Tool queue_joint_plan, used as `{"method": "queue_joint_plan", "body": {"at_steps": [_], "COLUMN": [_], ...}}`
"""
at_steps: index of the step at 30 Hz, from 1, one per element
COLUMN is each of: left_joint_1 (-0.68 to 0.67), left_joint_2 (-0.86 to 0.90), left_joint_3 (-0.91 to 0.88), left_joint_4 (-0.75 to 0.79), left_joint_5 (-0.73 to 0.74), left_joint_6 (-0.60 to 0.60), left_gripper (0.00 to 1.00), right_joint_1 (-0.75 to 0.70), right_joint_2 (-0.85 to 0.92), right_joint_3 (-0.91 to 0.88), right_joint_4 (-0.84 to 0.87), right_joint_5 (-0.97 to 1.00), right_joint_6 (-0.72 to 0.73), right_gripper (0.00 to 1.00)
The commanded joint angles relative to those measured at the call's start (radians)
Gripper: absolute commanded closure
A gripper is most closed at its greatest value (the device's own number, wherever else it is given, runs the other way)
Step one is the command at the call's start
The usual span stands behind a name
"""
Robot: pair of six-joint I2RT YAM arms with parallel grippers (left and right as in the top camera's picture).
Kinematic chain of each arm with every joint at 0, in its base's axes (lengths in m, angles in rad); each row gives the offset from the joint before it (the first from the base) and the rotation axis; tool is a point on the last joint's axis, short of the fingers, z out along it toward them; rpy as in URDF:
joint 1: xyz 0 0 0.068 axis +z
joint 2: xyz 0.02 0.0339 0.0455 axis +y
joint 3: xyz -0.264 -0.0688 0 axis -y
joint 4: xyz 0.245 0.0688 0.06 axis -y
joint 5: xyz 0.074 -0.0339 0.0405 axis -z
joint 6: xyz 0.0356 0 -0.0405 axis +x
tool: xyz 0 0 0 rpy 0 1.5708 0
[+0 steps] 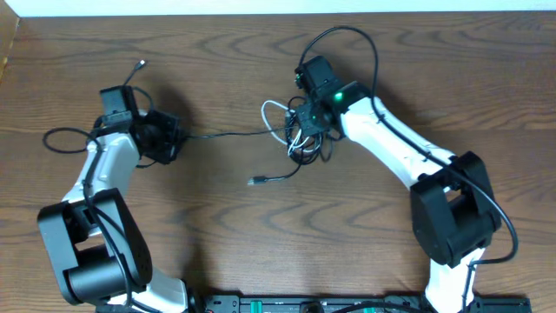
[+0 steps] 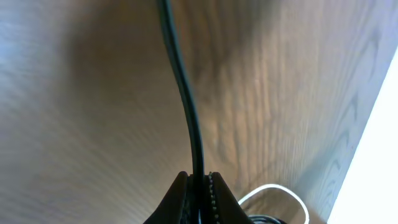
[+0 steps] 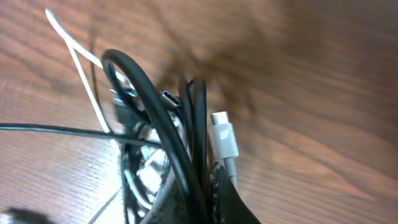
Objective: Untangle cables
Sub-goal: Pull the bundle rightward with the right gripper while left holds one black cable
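A tangle of cables [image 1: 300,130], mostly black with one white loop [image 1: 274,111], lies at the table's middle. My right gripper [image 1: 306,117] is shut on the bundle; the right wrist view shows black cords [image 3: 186,149] pinched between its fingers [image 3: 208,180], with a white plug [image 3: 224,140] beside them. My left gripper [image 1: 176,139] is shut on a black cable [image 2: 186,99] between its fingers [image 2: 199,183]. That strand [image 1: 226,134] runs taut to the bundle. A loose black strand with a plug end [image 1: 257,181] trails in front of the tangle.
Another thin black strand with a small plug [image 1: 141,63] lies behind the left arm. A black loop [image 1: 65,137] lies at the far left. The table's far edge [image 1: 278,16] runs along the back. Thick black arm wires arch over the right arm [image 1: 369,52].
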Motion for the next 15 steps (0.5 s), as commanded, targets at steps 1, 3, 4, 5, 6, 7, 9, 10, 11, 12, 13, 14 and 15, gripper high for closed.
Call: {"method": "queue_joint_plan", "body": {"at_steps": [1, 3, 4, 5, 6, 7, 9, 10, 11, 12, 13, 14, 15], "left_joint_1": [0.043, 0.058, 0.063, 0.066, 0.068, 0.068, 0.068, 0.068, 0.068, 0.068, 0.068, 0.068, 0.068], "left_joint_2": [0.01, 0.01, 0.01, 0.01, 0.01, 0.01, 0.01, 0.01, 0.01, 0.01, 0.01, 0.01, 0.01], "left_joint_3": [0.001, 0.001, 0.001, 0.001, 0.001, 0.001, 0.001, 0.001, 0.001, 0.001, 0.001, 0.001, 0.001], "left_joint_4": [-0.023, -0.034, -0.038, -0.039, -0.041, -0.041, -0.043, -0.051, -0.057, -0.065, -0.071, -0.076, -0.082], "left_joint_5": [-0.021, -0.021, -0.021, -0.021, -0.021, -0.021, -0.021, -0.026, -0.037, -0.057, -0.074, -0.089, -0.097], "left_joint_6": [0.02, 0.02, 0.02, 0.021, 0.02, 0.02, 0.021, 0.02, 0.02, 0.02, 0.02, 0.02, 0.02], "left_gripper": [0.92, 0.92, 0.93, 0.92, 0.92, 0.92, 0.92, 0.93, 0.92, 0.93, 0.93, 0.93, 0.93], "right_joint_1": [-0.032, -0.047, -0.056, -0.064, -0.076, -0.083, -0.101, -0.109, -0.117, -0.129, -0.14, -0.148, -0.163], "right_joint_2": [-0.119, -0.163, -0.187, -0.207, -0.234, -0.25, -0.282, -0.292, -0.298, -0.303, -0.303, -0.303, -0.303], "right_joint_3": [0.009, 0.009, 0.009, 0.009, 0.009, 0.009, 0.009, 0.009, 0.009, 0.009, 0.009, 0.009, 0.009], "right_joint_4": [0.003, 0.004, 0.003, 0.002, -0.001, -0.003, -0.01, -0.016, -0.023, -0.037, -0.052, -0.065, -0.088], "right_joint_5": [0.051, 0.051, 0.051, 0.051, 0.051, 0.051, 0.051, 0.052, 0.055, 0.064, 0.081, 0.095, 0.122], "right_joint_6": [-0.027, -0.042, -0.045, -0.05, -0.053, -0.06, -0.068, -0.083, -0.102, -0.122, -0.132, -0.132, -0.131], "right_gripper": [0.99, 0.99, 0.99, 0.99, 0.99, 0.99, 0.99, 0.99, 0.99, 0.99, 0.99, 0.99, 0.99]}}
